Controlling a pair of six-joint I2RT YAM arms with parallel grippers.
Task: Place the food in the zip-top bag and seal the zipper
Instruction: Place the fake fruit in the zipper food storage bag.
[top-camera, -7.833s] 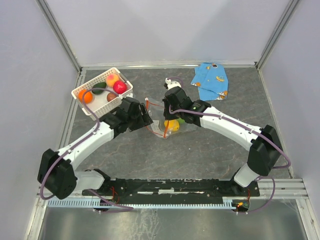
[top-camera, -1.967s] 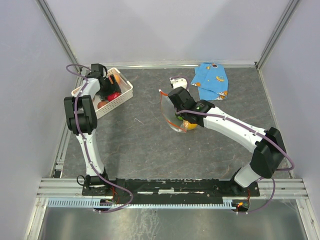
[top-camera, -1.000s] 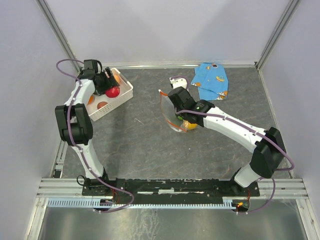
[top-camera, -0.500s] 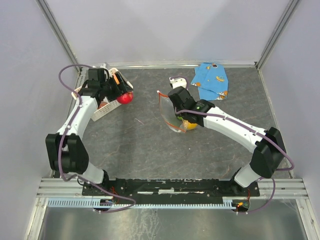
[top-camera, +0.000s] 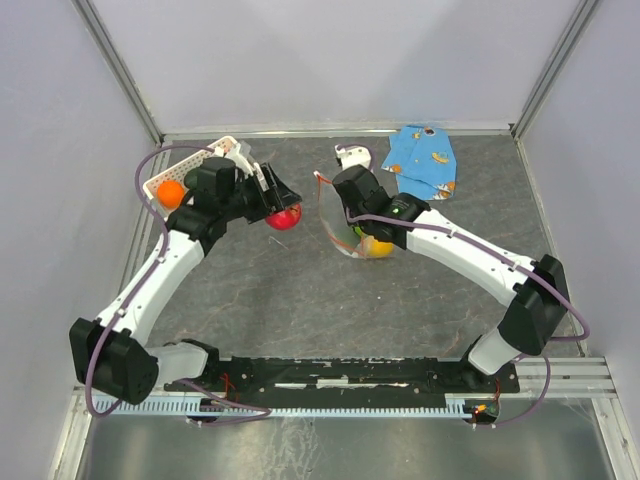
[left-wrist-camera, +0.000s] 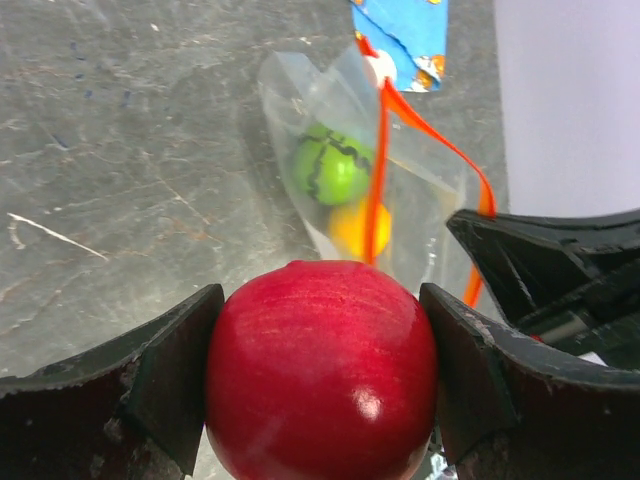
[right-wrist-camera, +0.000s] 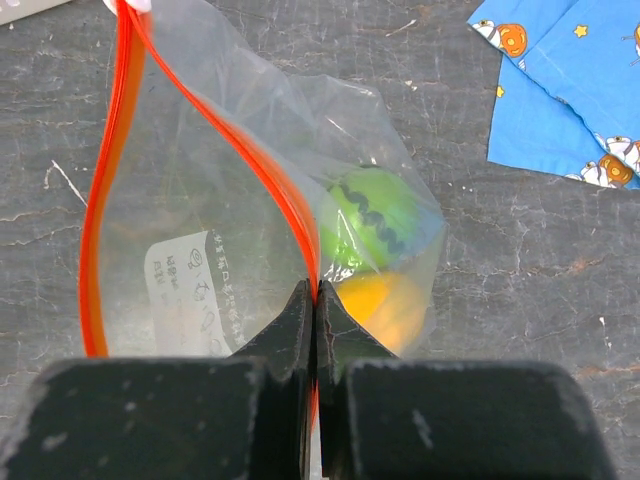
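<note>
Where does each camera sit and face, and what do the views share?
Top external: above, behind the arms, looking down at the table; both arms show.
Left wrist: on left arm, facing the zip-top bag; left claw grips the red fruit.
Right wrist: on right arm, looking into the bag; right claw pinches the zipper.
Shared by wrist views: the striped green fruit.

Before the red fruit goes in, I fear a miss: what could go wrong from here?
1. The right gripper pinches one spot of the zipper, so the bag opens only partway; the red fruit in the left gripper may catch the strip and roll away.
2. A push could tug the zipper free.
</note>
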